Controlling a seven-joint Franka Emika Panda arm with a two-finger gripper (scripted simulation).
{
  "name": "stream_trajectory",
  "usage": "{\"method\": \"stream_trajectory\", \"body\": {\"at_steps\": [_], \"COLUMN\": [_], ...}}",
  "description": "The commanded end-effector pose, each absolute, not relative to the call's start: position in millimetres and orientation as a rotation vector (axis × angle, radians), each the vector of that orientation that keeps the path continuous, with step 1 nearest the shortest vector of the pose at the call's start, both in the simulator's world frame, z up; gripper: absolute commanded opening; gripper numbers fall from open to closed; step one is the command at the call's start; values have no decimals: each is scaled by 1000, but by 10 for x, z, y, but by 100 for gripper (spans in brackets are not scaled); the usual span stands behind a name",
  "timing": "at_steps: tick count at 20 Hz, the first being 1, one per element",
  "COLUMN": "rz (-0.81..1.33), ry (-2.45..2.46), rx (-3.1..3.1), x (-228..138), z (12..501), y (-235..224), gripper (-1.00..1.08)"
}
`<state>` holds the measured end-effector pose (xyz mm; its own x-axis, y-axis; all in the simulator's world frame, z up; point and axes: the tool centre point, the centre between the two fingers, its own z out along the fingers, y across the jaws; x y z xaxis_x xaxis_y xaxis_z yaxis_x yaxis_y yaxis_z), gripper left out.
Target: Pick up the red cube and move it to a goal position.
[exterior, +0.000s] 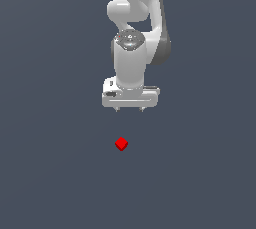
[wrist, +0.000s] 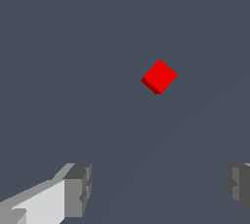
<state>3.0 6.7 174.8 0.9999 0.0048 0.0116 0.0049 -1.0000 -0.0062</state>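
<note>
The red cube [exterior: 121,144] lies on the plain dark grey floor, turned so a corner faces the camera. My gripper [exterior: 129,109] hangs above and behind it, apart from it, with its two short fingertips spread wide. In the wrist view the red cube [wrist: 159,76] sits well ahead of the gripper [wrist: 158,189]. The grey fingertips [wrist: 78,189] stand far apart with nothing between them, so the gripper is open and empty.
The white arm [exterior: 137,18] rises straight up behind the gripper. The flat dark grey floor [exterior: 50,173] surrounds the cube on every side, and no goal marker shows.
</note>
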Motion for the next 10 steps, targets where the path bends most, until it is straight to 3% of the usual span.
{"method": "stream_trajectory", "body": {"at_steps": [1,10], "rz": [-18,-17], "ry": [-8,79], "rx": [-3135,-3135], "x": [30,100], "z": [1748,1628], "y": [67,65], "gripper": [100,100]}}
